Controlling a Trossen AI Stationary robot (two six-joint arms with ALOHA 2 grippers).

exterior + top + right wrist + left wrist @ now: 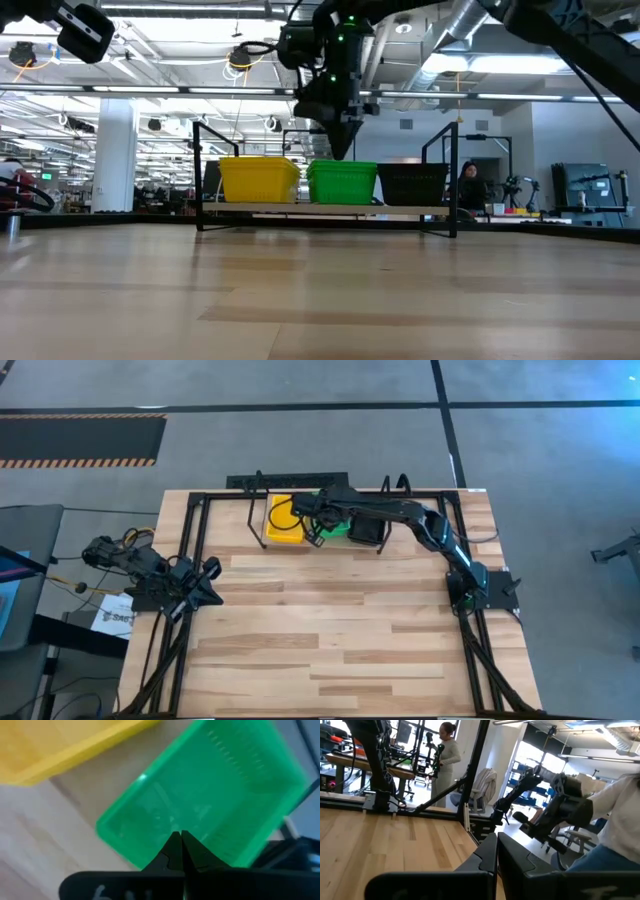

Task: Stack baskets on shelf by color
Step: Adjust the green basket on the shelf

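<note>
Because the right gripper (pixel 312 532) hangs low over the shelf (pixel 258 526) in the high view, a careless sideways swing could, I judge, knock the yellow basket (pixel 284 518) beside it or clip the green basket (pixel 337 527). The left gripper (pixel 207 572) waits near the table's left edge.

In the low view, yellow basket (pixel 259 179), green basket (pixel 343 182) and black basket (pixel 414 183) sit side by side on the shelf (pixel 325 210); the right gripper (pixel 340 148) points down just above the green one's rim, apart from it.

The left wrist view shows its own fingers (pixel 487 859) pressed together, holding nothing.

In the right wrist view, the fingers (pixel 174 849) are pressed together and empty above the green basket (pixel 210 795); a descent could jab its floor.
</note>
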